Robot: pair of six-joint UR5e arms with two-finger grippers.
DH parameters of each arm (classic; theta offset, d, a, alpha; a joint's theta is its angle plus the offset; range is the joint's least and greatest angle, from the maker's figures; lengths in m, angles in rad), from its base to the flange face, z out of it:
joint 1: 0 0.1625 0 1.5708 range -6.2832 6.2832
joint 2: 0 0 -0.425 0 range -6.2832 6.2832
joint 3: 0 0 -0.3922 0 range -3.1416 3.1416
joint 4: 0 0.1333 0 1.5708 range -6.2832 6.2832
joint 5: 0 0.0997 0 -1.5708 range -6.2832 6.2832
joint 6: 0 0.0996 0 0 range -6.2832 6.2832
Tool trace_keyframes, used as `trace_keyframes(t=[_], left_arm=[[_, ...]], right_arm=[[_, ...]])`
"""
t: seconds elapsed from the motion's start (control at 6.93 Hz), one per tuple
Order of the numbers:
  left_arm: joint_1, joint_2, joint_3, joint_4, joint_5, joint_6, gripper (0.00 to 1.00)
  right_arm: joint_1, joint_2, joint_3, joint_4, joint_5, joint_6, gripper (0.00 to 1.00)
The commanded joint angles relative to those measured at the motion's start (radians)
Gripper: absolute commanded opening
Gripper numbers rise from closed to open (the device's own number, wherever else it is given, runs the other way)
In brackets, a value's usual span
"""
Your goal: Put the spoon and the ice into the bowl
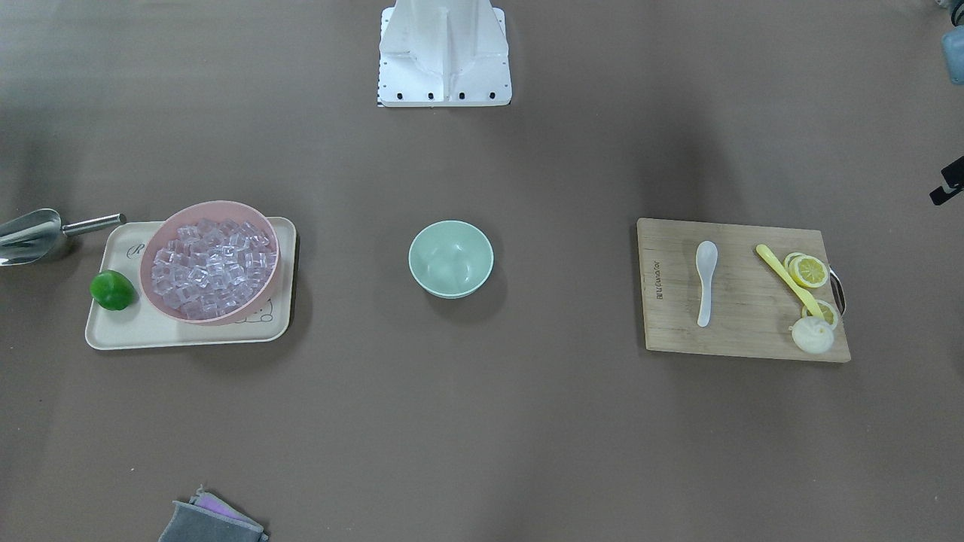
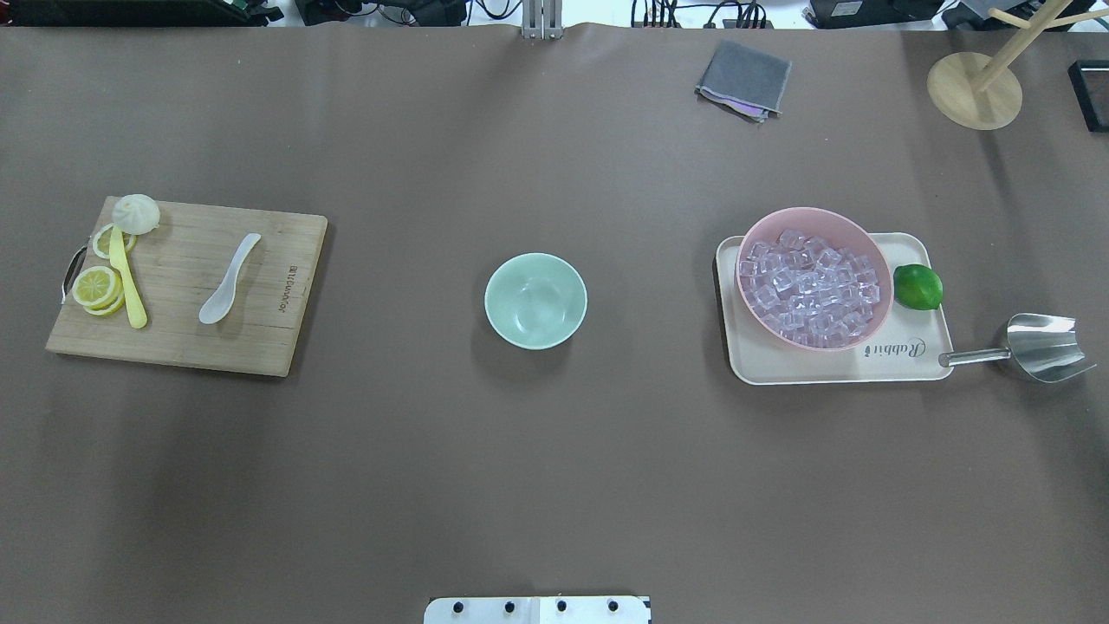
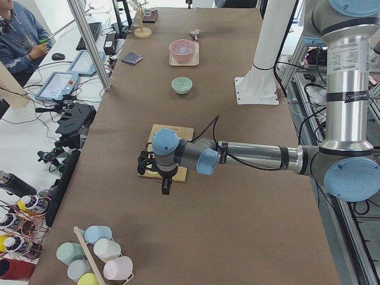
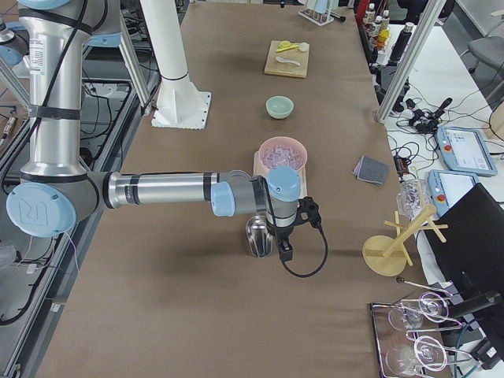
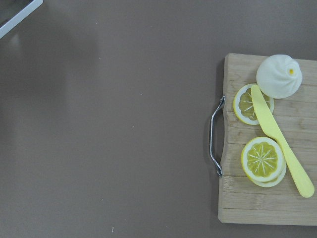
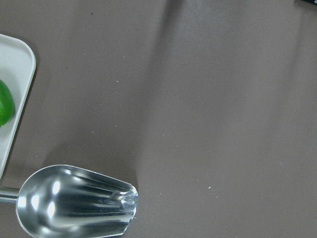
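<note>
Only side views show left pincer (image 3: 165, 187) and right pincer (image 4: 283, 252); both are wide open.

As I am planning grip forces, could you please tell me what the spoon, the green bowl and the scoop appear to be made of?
The white spoon looks like glazed ceramic or hard plastic: it is glossy and faintly translucent. The mint-green bowl is probably plastic or melamine, with even colour and soft sheen. The scoop is polished metal, likely steel, with mirror-like reflections.

Printed marks on the table

The cream tray (image 2: 901, 368), right of centre in the overhead view, bears script reading "Rabbit"; the cutting board (image 2: 286, 260), at left, has an edge stamp too small to read.
</note>
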Motion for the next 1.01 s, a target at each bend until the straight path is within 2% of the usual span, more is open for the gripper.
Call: trace_keyframes(t=[0.0, 0.87], left_arm=[[0.002, 0.006, -0.003, -0.008, 0.003, 0.017, 0.98], [-0.002, 0.017, -0.006, -0.012, 0.008, 0.006, 0.98]], right_arm=[[0.0, -0.007, 0.0, 0.001, 0.008, -0.003, 1.0], [-0.02, -0.007, -0.002, 0.0, 0.006, -0.004, 1.0]])
